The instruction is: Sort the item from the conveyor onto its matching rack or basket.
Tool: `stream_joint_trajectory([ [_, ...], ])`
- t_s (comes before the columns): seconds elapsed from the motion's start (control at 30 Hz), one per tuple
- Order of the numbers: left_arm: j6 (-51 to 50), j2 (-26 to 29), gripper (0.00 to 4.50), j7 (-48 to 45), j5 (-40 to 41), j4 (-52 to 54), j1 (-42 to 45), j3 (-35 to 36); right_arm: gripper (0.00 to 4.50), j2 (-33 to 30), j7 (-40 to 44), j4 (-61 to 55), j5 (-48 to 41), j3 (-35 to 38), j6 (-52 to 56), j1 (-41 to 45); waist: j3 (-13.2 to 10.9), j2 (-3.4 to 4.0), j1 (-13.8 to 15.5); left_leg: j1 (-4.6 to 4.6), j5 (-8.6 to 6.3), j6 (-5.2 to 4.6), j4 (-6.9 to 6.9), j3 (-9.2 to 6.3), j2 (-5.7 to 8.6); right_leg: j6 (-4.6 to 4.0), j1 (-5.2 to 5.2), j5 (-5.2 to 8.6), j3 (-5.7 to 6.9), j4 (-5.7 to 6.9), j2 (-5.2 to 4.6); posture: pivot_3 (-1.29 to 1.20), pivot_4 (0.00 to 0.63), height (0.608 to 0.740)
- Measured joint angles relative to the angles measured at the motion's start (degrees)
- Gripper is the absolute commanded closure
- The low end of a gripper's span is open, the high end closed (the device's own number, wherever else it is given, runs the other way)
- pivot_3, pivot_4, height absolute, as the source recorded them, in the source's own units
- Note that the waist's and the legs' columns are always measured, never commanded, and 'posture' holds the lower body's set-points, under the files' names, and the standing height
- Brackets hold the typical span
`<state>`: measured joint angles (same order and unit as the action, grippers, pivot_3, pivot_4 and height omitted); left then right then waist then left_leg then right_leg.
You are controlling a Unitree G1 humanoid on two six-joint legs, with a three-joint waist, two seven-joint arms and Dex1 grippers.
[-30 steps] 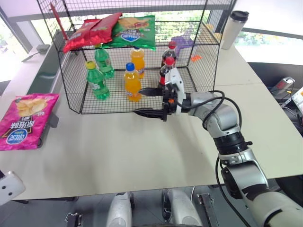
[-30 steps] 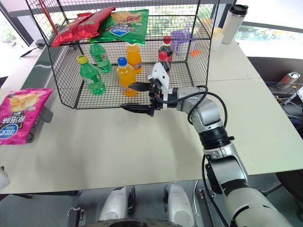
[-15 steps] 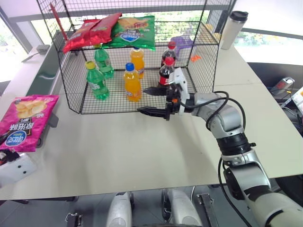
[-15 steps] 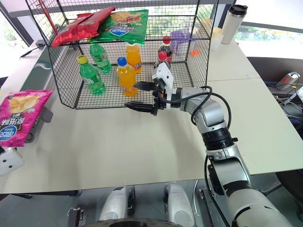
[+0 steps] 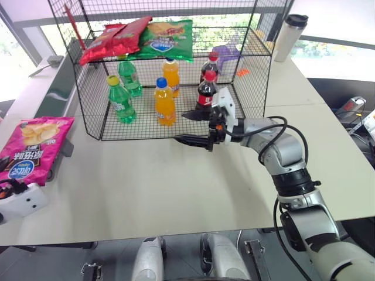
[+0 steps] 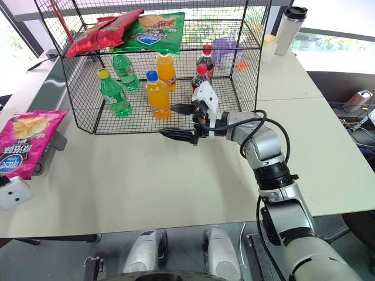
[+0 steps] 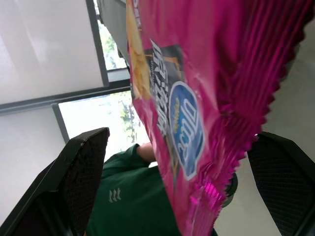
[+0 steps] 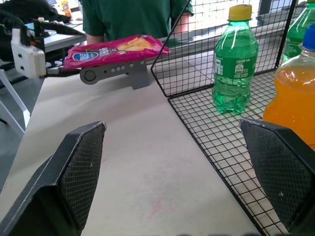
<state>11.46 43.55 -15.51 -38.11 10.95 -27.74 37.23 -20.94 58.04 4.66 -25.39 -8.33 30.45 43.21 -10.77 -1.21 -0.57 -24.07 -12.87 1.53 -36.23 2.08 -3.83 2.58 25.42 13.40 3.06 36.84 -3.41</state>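
Your pink crisp bag (image 5: 32, 147) lies on the end of the conveyor (image 5: 57, 93), left of the wire rack (image 5: 170, 76). The left tool (image 7: 177, 196) sits spread just before the bag's crimped edge. Your right tool (image 5: 193, 127) hovers, fingers spread, over the worktop (image 5: 152, 181) at the rack's front.

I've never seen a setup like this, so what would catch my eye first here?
Probably the magenta-pink crisp bag lying at the end of the conveyor on the robot's left. Next, the black wire-mesh rack further back, with red and green crisp bags on its upper shelf and drink bottles below, and the open right pincer at its front edge.
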Motion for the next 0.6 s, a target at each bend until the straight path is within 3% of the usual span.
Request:
stream_joint_trajectory([
  [0.37,-1.02,0.53,0.04,4.05,-2.20,-1.61,2.75,-2.64,0.00,-0.29,-0.43,-0.52,-0.05,0.00,0.74,-1.29,0.01,-0.09,-0.32,0.00,0.00,0.00,0.01,0.01,0.00,0.07,0.03,-0.03,0.00,0.08,-0.02,0.00,0.150,0.740],
  [0.6,-1.30,-2.87,0.04,4.32,-2.39,3.97,-3.51,-0.33,0.00,-0.40,-0.75,-0.80,-0.02,0.03,1.15,-2.06,0.02,-0.12,-0.42,0.00,0.00,0.00,0.03,0.01,-0.01,0.05,0.05,-0.02,0.01,0.09,-0.03,0.00,0.150,0.740],
])
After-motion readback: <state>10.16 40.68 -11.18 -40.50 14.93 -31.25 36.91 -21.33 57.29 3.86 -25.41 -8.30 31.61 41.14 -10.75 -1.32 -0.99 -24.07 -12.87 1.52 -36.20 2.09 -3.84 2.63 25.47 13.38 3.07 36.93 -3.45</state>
